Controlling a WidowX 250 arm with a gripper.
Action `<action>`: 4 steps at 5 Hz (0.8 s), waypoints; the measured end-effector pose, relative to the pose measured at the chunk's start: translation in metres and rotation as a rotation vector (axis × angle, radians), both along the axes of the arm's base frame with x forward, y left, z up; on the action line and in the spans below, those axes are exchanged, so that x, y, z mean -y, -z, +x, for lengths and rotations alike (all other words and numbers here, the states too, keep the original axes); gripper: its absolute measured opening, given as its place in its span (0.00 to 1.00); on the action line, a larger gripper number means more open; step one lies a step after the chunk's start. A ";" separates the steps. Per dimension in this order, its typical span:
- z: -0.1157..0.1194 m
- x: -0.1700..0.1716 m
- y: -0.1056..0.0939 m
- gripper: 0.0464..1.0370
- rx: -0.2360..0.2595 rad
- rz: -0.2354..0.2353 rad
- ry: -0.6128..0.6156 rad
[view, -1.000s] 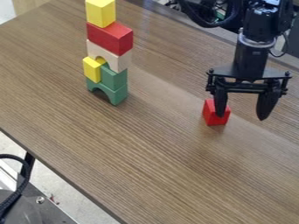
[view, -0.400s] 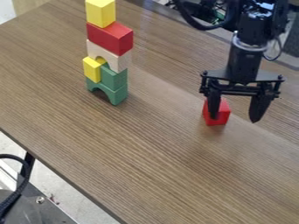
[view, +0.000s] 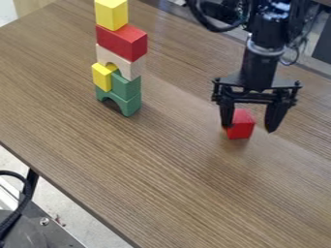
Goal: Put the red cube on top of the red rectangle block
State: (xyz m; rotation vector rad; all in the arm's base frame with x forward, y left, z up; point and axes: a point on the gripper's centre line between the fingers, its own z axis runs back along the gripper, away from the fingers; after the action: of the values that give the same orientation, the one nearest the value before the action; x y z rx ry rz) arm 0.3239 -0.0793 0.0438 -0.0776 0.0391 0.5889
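Across most of the frame: wood-grain worktop. Right of centre, black hand points down, fingers wide apart, gripping nothing. Upper left, upright block stack; red rectangle block near its top, yellow block on that. Red cube sits on worktop, right of centre, seen between the fingers.

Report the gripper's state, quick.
Gripper: open, nothing held; its fingers are apart, with the red cube on the table.
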 end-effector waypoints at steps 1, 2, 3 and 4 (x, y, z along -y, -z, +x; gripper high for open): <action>0.003 0.000 0.018 0.64 -0.007 -0.022 -0.031; 0.003 -0.003 0.023 0.55 0.013 -0.017 -0.043; 0.007 0.000 0.020 0.55 0.044 -0.040 -0.030; 0.032 0.017 -0.010 0.55 0.167 -0.152 -0.092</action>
State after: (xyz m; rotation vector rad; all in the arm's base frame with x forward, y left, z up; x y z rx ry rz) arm 0.3560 -0.0964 0.0538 -0.2776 -0.0824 0.6690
